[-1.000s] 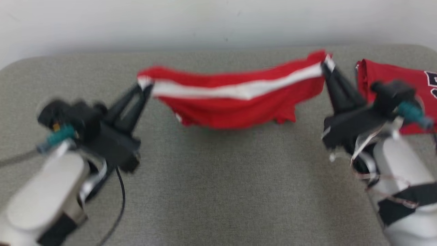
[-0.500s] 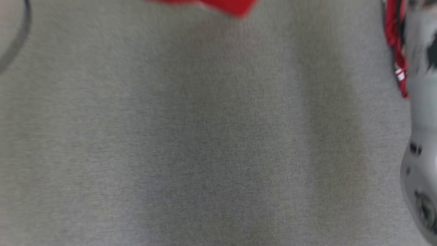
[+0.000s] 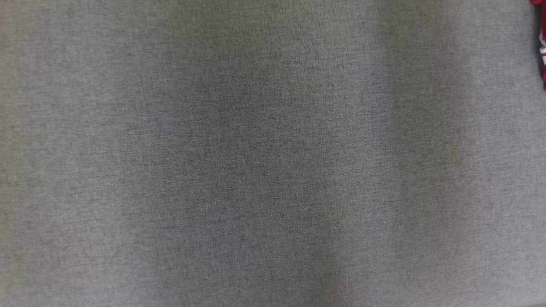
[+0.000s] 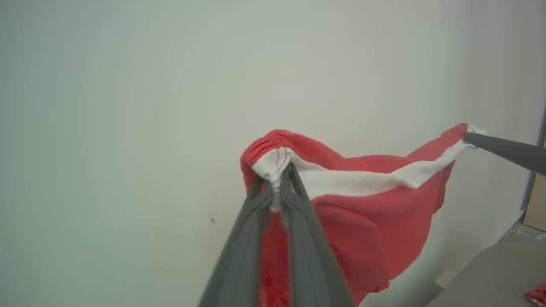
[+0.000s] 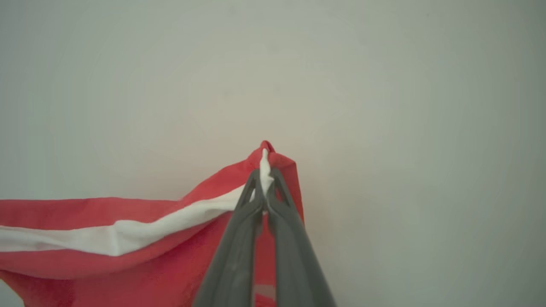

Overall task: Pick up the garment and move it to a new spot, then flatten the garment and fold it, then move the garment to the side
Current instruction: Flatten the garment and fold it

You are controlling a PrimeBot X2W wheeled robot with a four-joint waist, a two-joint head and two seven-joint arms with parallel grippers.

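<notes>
The garment (image 4: 375,213) is red with a white band and hangs stretched in the air in front of a pale wall. My left gripper (image 4: 277,183) is shut on one white-edged corner of it. My right gripper (image 4: 469,138) pinches the opposite corner at the far right of the left wrist view. In the right wrist view, the right gripper (image 5: 264,175) is shut on that corner, and the garment (image 5: 106,264) sags away to the left. The cloth droops between the two grips.
The grey fabric table (image 3: 256,170) spreads across the head view. A second red garment (image 3: 542,64) peeks in at its right edge and lies on the table corner (image 4: 538,294) in the left wrist view. A beige box (image 4: 536,204) stands beyond.
The head camera has swung down onto the bare table, so the garment and both grippers have left its picture. No change of grip shows.
</notes>
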